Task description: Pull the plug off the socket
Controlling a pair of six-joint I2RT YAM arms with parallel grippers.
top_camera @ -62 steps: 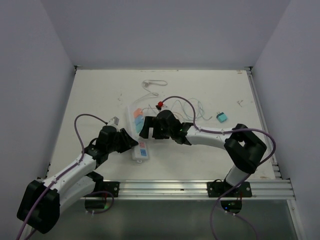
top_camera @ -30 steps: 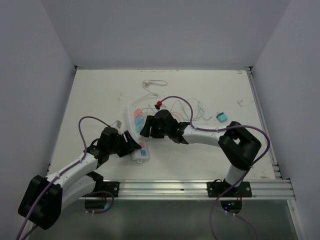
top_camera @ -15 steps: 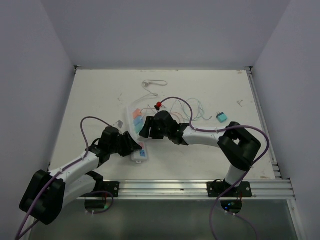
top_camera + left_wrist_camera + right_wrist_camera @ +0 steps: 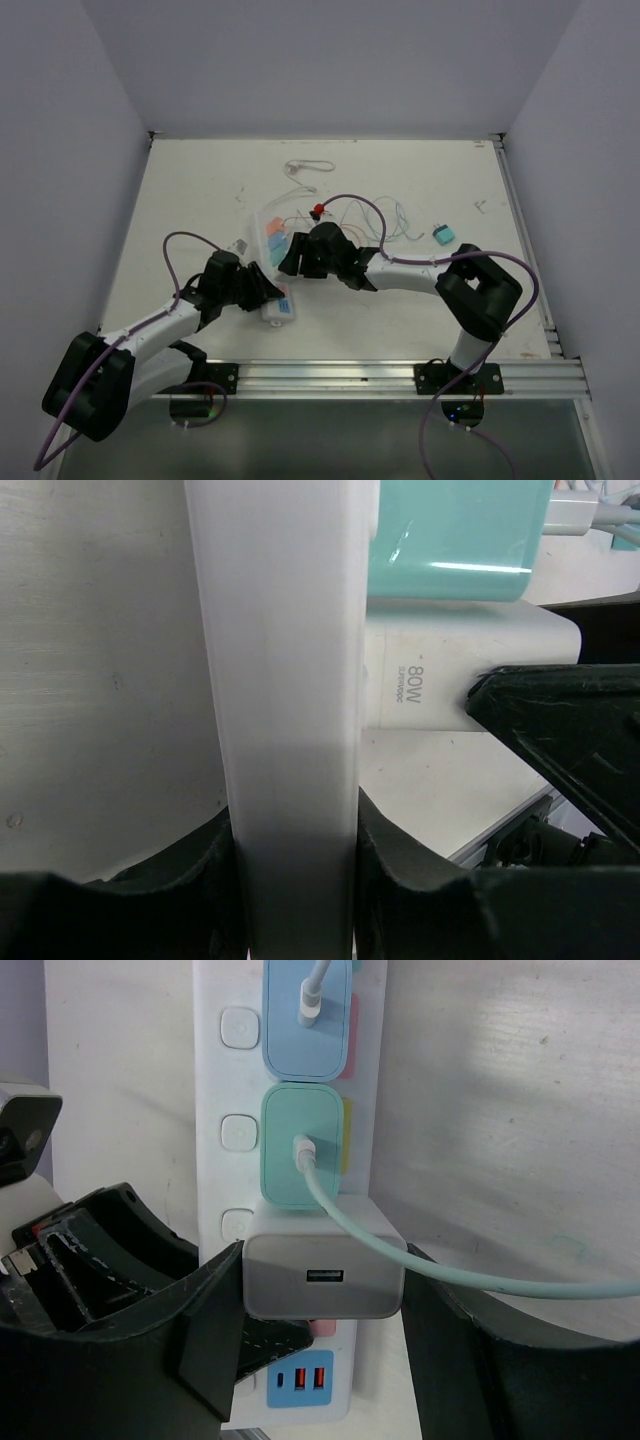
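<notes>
Left arm point(image 4: 150, 330) reaches low from the near-left corner toward mid tabletop point(image 4: 200, 190), forearm angled right. Left gripper point(image 4: 266, 292) is clamped across the near part of the power strip point(image 4: 284, 308), fingers point(image 4: 395, 880) tight on its two long sides. The strip lies diagonally around the tabletop's middle, slightly toward the left edge, with its USB ports point(image 4: 309, 1380) end pointing at the near edge.

Right arm point(image 4: 420, 272) comes from the near-right, elbow raised, forearm running left, wrist over the strip just beyond the left gripper. Right gripper point(image 4: 323, 1275) is closed on the white charger point(image 4: 323, 1245), one finger against each side. The charger sits on the strip's face, touching the teal plug point(image 4: 300, 1155) next along.

In the top view the right gripper mostly hides the charger. Only the left wrist view shows the "80W" print on the charger's side and the strip's plain side wall. Only the right wrist view shows the teal cable point(image 4: 480, 1282) crossing the charger's top, and the strip's buttons.
</notes>
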